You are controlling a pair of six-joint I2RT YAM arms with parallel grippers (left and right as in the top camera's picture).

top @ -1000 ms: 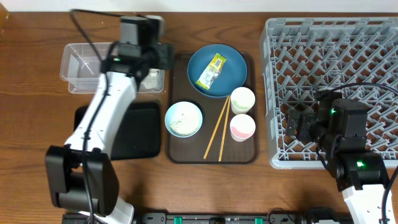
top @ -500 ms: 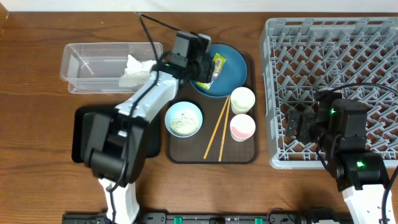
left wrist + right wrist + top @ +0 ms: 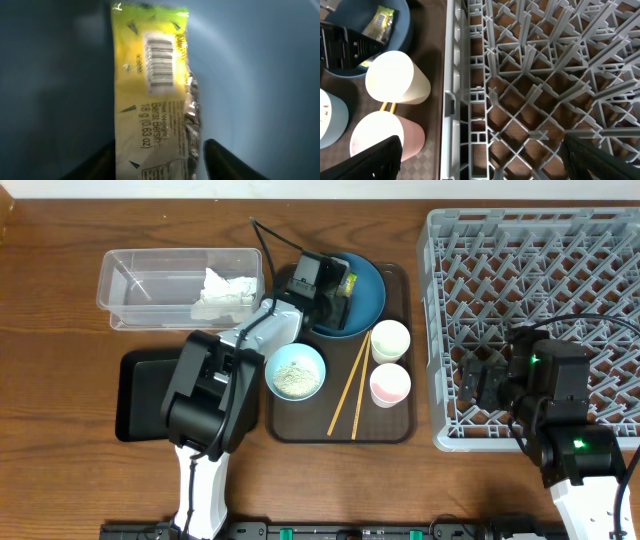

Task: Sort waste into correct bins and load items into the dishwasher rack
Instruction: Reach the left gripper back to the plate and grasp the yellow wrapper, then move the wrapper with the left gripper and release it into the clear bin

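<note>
Over wrapper (image 3: 150,95), left gripper (image 3: 161,159) agape.

Wrapper (image 3: 150,95) on plate (image 3: 260,75) w/ hand (image 3: 160,154) astride.

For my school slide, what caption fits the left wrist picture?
The left hand, open, straddles the yellow-green wrapper lying on the dark-blue plate.

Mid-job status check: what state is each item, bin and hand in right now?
napkin: in clear tub
clear tub: holds only the napkin
black tray: visible part bare
wrapper: flat on plate, not gripped
plate: on brown tray
bowl: upright, rice inside
cream cup: upright, unloaded
pink cup: upright, unloaded
chopsticks: lying on brown tray
rack: no dishes
left hand: open, straddling wrapper
right hand: open, above rack
</note>
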